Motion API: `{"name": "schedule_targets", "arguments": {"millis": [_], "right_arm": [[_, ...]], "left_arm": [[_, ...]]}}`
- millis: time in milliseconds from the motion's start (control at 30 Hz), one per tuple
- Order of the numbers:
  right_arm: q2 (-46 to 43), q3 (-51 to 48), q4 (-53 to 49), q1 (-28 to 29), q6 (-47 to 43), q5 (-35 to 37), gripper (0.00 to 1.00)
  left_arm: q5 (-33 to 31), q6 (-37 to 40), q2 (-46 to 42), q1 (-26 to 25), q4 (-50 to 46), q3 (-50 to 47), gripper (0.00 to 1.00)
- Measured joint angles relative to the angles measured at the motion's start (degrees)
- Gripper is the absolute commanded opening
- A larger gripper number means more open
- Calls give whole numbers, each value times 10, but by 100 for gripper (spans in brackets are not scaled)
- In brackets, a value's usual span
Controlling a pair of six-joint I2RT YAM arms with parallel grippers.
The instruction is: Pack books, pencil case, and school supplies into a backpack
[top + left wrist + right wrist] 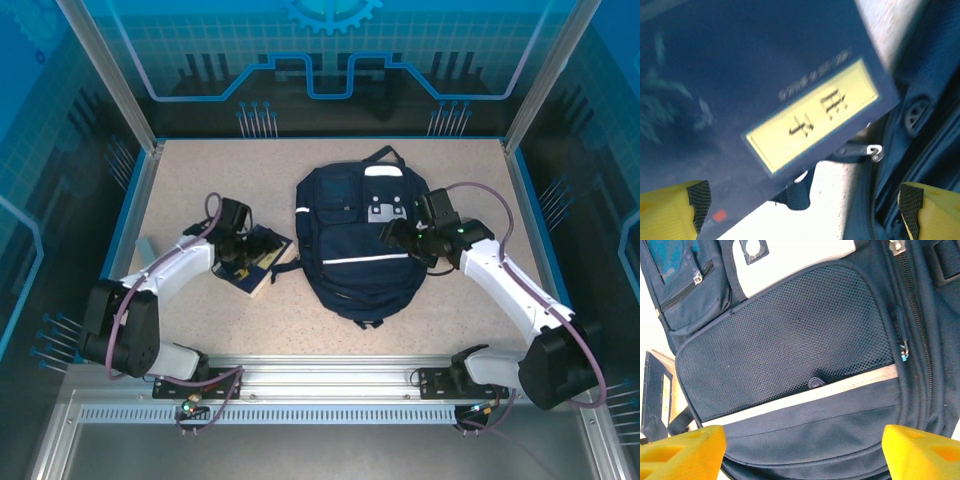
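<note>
The navy backpack [360, 235] lies flat in the middle of the table, its white stripe and grey patches facing up. Just to its left lie the books [264, 258], stacked, the top one with a navy cover and a yellow label [812, 115]. My left gripper [237, 250] hovers close over the books, open, and its yellow fingers [670, 212] are over the cover's edge and the backpack's zippered side, with a bare strip of table between. My right gripper [405, 235] hangs open above the backpack's mesh pocket [790, 335], holding nothing.
A small grey object [145, 247] sits by the table's left wall. Blue walls and metal posts [135, 120] ring the table. A backpack strap [797, 192] and a zipper pull [875, 150] lie between the books and the backpack. There is bare tabletop [220, 175] at the back left.
</note>
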Motion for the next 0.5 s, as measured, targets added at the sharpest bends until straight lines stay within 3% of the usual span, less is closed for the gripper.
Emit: {"name": "schedule_targets", "arguments": {"millis": [167, 267, 500], "right_arm": [[17, 11, 0, 26, -2, 1, 83], [33, 21, 2, 45, -2, 0, 83], [67, 53, 2, 87, -2, 1, 83]], "left_arm": [[3, 58, 26, 79, -5, 33, 78], [12, 85, 68, 100, -7, 41, 68], [28, 112, 143, 100, -5, 52, 66]]}}
